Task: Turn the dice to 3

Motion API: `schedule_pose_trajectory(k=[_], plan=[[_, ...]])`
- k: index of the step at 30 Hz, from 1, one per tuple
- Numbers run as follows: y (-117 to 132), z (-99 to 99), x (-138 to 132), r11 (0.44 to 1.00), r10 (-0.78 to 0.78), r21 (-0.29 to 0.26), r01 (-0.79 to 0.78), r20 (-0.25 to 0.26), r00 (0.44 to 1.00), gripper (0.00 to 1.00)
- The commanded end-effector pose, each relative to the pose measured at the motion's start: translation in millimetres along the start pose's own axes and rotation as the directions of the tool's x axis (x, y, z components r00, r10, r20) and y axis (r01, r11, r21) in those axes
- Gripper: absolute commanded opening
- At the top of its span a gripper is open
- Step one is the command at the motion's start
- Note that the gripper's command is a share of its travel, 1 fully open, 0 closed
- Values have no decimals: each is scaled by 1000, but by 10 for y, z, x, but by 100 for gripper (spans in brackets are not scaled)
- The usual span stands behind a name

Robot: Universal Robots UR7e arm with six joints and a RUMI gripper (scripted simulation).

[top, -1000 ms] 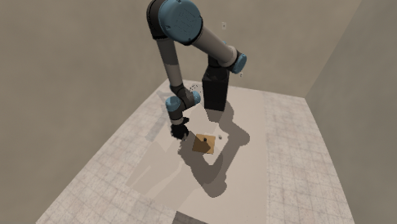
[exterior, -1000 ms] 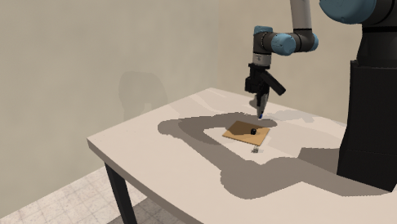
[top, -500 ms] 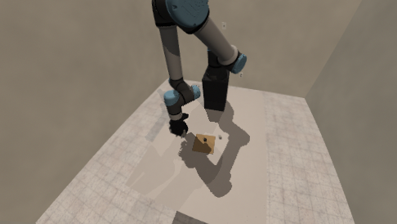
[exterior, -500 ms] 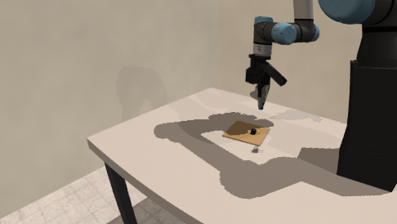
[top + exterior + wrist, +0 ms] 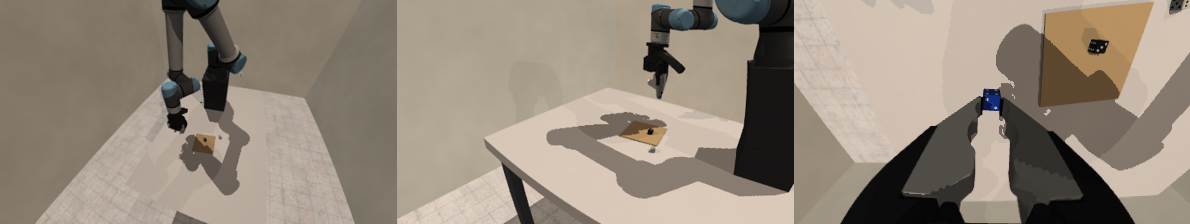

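Note:
The gripper [image 5: 181,131] [image 5: 660,96] [image 5: 992,106] is shut on the blue die [image 5: 992,99] at its fingertips, high above the table and left of the mat in the wrist view. The blue die's larger visible face has pips on a diagonal; its narrower face has several pips. The black die [image 5: 205,140] [image 5: 650,132] [image 5: 1097,47] rests on the tan mat [image 5: 209,149] [image 5: 657,141] [image 5: 1064,25]; one face shows diagonal pips, another several. Which face is on top is hard to tell. The white die [image 5: 220,137] [image 5: 652,150] [image 5: 1178,6] lies off the mat, beside its edge; its top number is unreadable.
The pale table [image 5: 245,204] [image 5: 581,184] carries the mat. The robot's black pedestal [image 5: 215,94] [image 5: 765,123] stands behind the mat in the top view. Shadows of the arm fall across the mat and table.

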State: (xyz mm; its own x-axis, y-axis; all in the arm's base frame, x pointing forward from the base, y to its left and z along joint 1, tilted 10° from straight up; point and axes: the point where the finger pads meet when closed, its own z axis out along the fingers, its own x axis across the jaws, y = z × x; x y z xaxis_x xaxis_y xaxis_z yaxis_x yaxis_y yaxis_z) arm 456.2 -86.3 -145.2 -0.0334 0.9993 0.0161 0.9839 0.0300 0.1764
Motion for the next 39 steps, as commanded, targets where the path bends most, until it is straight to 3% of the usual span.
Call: schedule_pose_trajectory(k=[1, 39], plan=[[3, -100, -2, 1000, 0, 0, 0, 0, 1000, 0], [2, -107, 11, 998, 63, 0, -63, 0, 998, 0]])
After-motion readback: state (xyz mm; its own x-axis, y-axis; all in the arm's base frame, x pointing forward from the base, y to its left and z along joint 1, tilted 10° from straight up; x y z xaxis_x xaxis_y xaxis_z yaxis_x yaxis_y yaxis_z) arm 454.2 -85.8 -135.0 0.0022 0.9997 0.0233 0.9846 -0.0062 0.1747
